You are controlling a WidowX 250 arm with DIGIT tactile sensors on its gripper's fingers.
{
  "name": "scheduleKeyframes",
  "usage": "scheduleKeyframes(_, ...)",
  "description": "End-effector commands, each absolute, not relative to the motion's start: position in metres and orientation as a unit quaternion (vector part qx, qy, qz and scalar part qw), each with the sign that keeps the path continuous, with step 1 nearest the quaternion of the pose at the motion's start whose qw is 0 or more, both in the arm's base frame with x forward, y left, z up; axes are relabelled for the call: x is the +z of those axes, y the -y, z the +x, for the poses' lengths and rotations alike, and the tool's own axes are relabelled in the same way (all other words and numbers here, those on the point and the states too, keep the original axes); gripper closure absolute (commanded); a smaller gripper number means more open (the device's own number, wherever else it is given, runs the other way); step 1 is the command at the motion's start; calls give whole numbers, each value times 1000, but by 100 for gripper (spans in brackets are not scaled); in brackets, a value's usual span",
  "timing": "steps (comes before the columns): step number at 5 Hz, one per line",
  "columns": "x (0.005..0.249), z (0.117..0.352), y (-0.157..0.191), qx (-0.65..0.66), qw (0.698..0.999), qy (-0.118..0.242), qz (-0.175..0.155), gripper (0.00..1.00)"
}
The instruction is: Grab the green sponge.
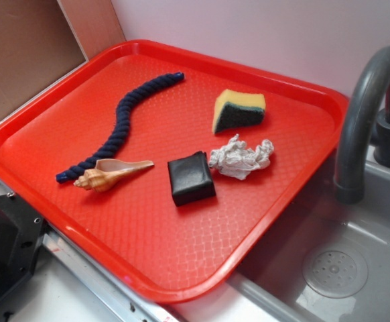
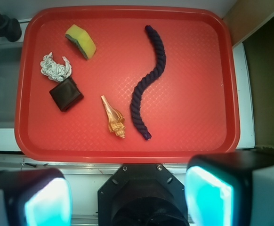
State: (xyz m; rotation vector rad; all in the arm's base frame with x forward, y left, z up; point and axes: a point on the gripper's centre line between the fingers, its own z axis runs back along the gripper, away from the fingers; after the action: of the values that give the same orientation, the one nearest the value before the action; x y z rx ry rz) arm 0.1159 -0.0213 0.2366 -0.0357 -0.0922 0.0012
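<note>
The green sponge [image 1: 238,111] lies on the red tray [image 1: 148,235] toward its far right, yellow foam on top and dark green layer facing front. From the wrist view the green sponge [image 2: 80,41] is near the top left of the tray [image 2: 193,84]. My gripper [image 2: 127,193] hovers high above the tray's near edge, far from the sponge. It is open, the cyan pads [image 2: 207,193] wide apart with nothing between them. The exterior view does not show the gripper.
On the tray also lie a dark blue rope [image 1: 118,127], a seashell [image 1: 108,176], a black glossy block [image 1: 191,177] and a crumpled white rag [image 1: 242,159] just in front of the sponge. A grey faucet [image 1: 362,114] and sink [image 1: 336,268] sit right. The black robot base [image 1: 1,255] is at bottom left.
</note>
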Motion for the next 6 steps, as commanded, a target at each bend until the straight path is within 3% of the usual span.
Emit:
scheduleKeyframes(1,237,116,21,1,999,46,-18,0)
scheduleKeyframes(3,227,160,28,-90,991,96,12,0)
scheduleKeyframes(4,210,190,44,-134,983,115,47,0)
scheduleKeyframes(5,194,219,59,-187,971,140,60,0)
scheduleKeyframes(6,178,247,74,-224,962,158,17,0)
